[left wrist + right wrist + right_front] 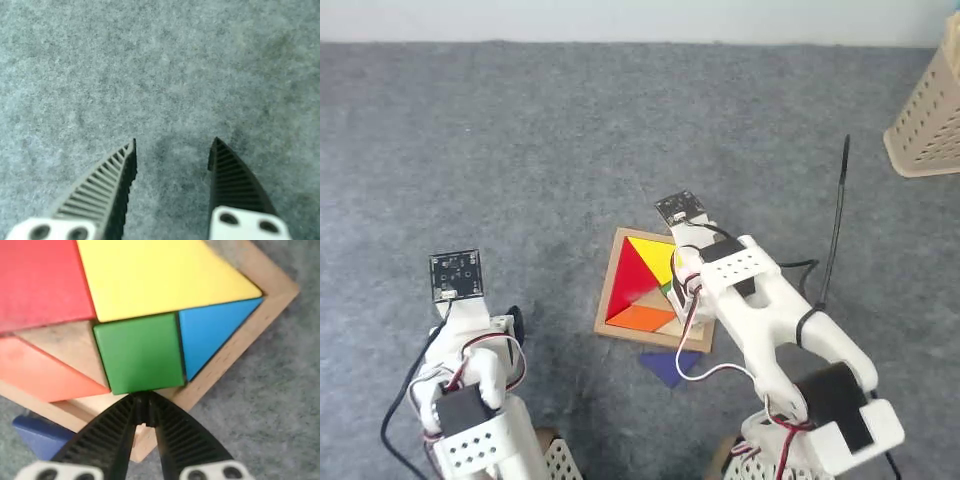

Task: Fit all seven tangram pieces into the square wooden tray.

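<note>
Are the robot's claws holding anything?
Nothing. The left gripper is open over carpet; the right gripper is shut, tips at the edge of the green square.

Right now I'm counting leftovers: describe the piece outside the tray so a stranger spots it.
Find the square wooden tray on the grey carpet. Just off its edge, beside the right arm, lies a dark blue piece. It alone sits outside the tray.
</note>
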### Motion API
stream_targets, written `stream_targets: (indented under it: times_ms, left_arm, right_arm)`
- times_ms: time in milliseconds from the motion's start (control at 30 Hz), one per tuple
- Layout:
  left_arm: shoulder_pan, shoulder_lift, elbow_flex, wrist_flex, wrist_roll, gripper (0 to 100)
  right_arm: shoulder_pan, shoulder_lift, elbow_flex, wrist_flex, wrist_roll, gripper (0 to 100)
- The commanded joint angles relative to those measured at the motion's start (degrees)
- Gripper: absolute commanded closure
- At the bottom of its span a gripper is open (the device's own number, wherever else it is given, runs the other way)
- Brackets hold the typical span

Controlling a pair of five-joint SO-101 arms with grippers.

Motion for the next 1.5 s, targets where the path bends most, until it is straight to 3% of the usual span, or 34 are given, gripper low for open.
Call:
stream_targets:
  times_ms: [0, 233, 500, 933, 1133, 1300, 1467]
  left_arm:
    - [0.0, -0.7, -1.1, 0.2, 0.5, 77]
    - [0.0, -0.7, -1.1, 0.2, 0.5, 77]
    - [0.0, -0.7, -1.1, 0.2, 0.5, 77]
    - [0.0, -0.7, -1.1, 0.2, 0.5, 77]
    - [0.0, -0.7, -1.1, 0.2, 0.5, 77]
    - [0.0, -0.7, -1.1, 0.2, 0.5, 77]
    - [0.0, -0.7, -1.1, 0.2, 0.5, 77]
  right_arm:
    - [1.5, -0.3, -2.5, -0.1, -0.4, 98.7]
    - [1.5, -10.2, -0.1, 0.5, -0.5, 98.4]
    - [4.1, -13.9, 5.5, -2.2, -0.9, 82.0]
    - [1.5, -2.5, 5.1, -6.6, -1.0, 82.4]
    - [1.8, -1.7, 3.3, -6.5, -0.8, 99.8]
    - [2.2, -1.6, 0.8, -6.5, -0.9, 98.3]
    - [7.3, -1.5, -6.1, -6.0, -0.9, 99.4]
